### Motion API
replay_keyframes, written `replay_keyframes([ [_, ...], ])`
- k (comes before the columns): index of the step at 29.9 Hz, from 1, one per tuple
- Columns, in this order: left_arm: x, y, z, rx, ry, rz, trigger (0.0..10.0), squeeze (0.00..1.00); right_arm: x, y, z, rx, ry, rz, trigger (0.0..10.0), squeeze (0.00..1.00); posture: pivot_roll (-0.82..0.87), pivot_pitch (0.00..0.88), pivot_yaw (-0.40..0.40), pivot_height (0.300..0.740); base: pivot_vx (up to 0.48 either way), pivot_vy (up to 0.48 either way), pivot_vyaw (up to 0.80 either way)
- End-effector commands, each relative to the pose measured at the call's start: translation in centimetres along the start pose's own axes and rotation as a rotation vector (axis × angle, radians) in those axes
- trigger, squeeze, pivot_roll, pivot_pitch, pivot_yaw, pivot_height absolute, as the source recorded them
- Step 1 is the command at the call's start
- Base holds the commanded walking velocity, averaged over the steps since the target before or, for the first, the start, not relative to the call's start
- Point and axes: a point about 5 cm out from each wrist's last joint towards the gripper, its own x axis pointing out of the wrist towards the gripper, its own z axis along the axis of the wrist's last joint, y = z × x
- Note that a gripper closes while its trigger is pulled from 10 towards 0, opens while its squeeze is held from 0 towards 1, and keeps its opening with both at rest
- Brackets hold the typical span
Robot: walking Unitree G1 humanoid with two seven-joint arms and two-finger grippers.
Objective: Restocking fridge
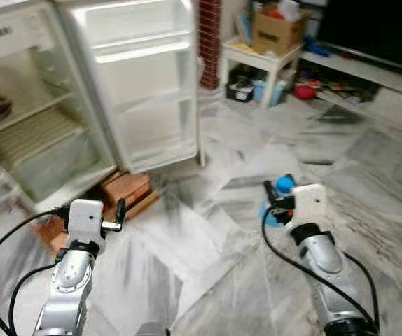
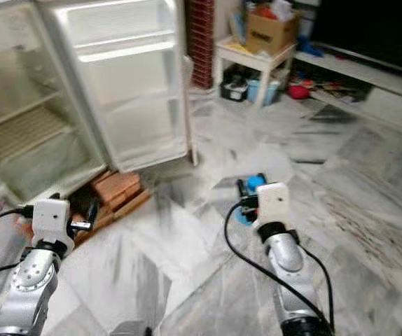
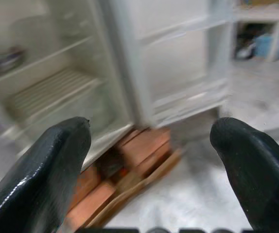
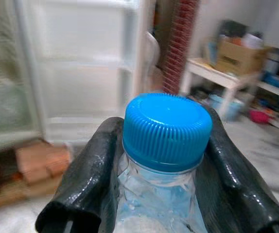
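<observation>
Fridge [image 1: 40,133] stands open ahead to my left, its door [image 1: 148,84] swung wide over bricks [image 1: 127,189] on the marble floor [image 1: 257,161]. My right claw [image 4: 159,165] is clamped on a blue-capped bottle [image 4: 166,128], low before me. My left claw [image 3: 151,160] gapes empty. A white side table [image 1: 260,56] carries a box [image 1: 278,31]; shelf contents blur.
</observation>
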Motion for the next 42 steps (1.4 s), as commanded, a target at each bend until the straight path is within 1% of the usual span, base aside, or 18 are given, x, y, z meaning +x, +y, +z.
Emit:
replay_keyframes([
  [1, -0.1, -0.9, 0.5, -0.016, -0.022, -0.037, 10.0, 0.0, 0.1, -0.5, 0.9, 0.006, -0.037, -0.012, 10.0, 0.0, 0.05, 0.016, -0.057, 0.74, 0.259, 0.0, 0.0],
  [4, -0.1, -1.4, 0.5, -0.027, -0.029, -0.038, 10.0, 0.0, 0.4, -0.3, 0.4, -0.008, -0.015, -0.004, 10.0, 0.0, 0.06, 0.019, -0.069, 0.74, 0.369, 0.0, 0.0],
  [9, 0.0, -1.3, 0.8, -0.034, -0.041, -0.019, 10.0, 0.0, 0.7, 0.0, 0.7, 0.005, -0.023, 0.025, 10.0, 0.0, 0.06, 0.021, -0.08, 0.74, 0.48, 0.0, 0.0],
  [14, -0.2, -1.3, 0.6, -0.032, -0.032, -0.021, 10.0, 0.0, 0.8, 0.2, 0.8, 0.027, -0.021, 0.043, 10.0, 0.0, 0.06, 0.025, -0.082, 0.74, 0.48, 0.0, 0.0],
  [17, -0.2, -1.4, 0.6, -0.03, -0.031, -0.023, 10.0, 0.0, 0.8, 0.5, 0.9, 0.0, -0.024, 0.079, 10.0, 0.0, 0.06, 0.025, -0.081, 0.74, 0.48, 0.0, 0.0],
  [21, -0.2, -1.6, 0.4, -0.067, -0.014, -0.023, 10.0, 0.0, 0.7, 0.8, 1.0, 0.005, -0.037, 0.102, 10.0, 0.0, 0.06, 0.02, -0.082, 0.74, 0.48, 0.0, 0.72],
  [37, 0.3, -1.9, 0.5, -0.057, -0.011, -0.025, 10.0, 0.0, 1.2, 1.2, 1.1, 0.002, -0.039, 0.159, 10.0, 0.0, 0.06, 0.0, -0.089, 0.74, 0.48, 0.0, 0.8],
  [42, 0.4, -2.0, 0.4, -0.054, -0.007, -0.031, 10.0, 0.0, 1.3, 1.1, 1.1, 0.007, -0.033, 0.153, 10.0, 0.0, 0.06, 0.0, -0.09, 0.74, 0.48, 0.0, 0.19],
])
